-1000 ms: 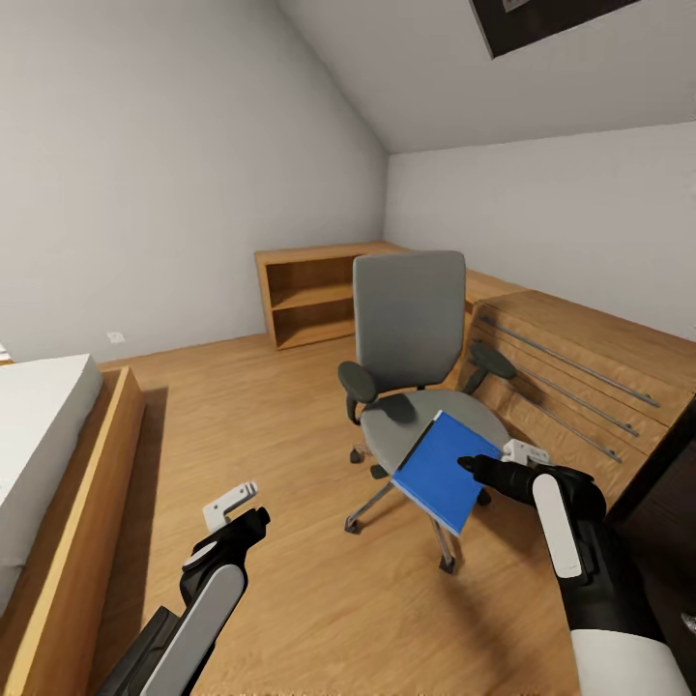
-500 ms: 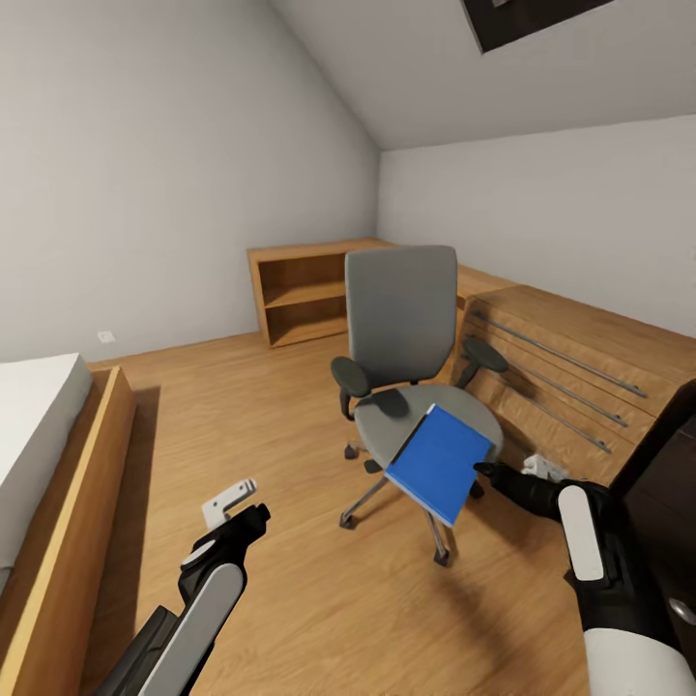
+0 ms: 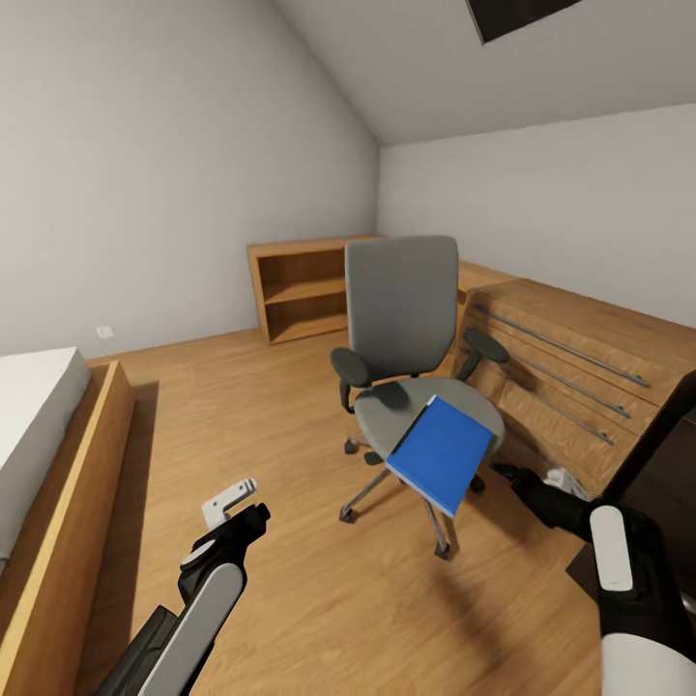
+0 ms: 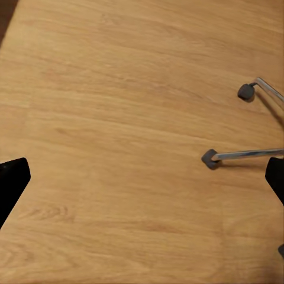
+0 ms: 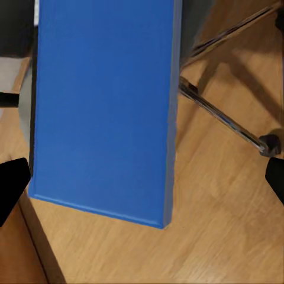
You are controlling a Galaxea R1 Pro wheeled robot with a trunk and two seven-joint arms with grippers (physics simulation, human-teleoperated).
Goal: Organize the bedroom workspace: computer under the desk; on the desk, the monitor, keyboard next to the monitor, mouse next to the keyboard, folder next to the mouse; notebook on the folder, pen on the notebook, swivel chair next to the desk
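One blue folder (image 3: 440,454) overhangs the swivel chair (image 3: 406,319) seat's front edge; we judge it light, stiff and slick, best pinched at that edge by our spread, empty right fingers (image 3: 509,473).

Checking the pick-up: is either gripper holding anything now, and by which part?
Nothing is held. The folder lies on the swivel chair, overhanging its front edge; the right gripper is open beside it, the left gripper open over bare floor.

Folder (image 3: 440,454) on swivel chair (image 3: 406,329) seat, overhanging front.
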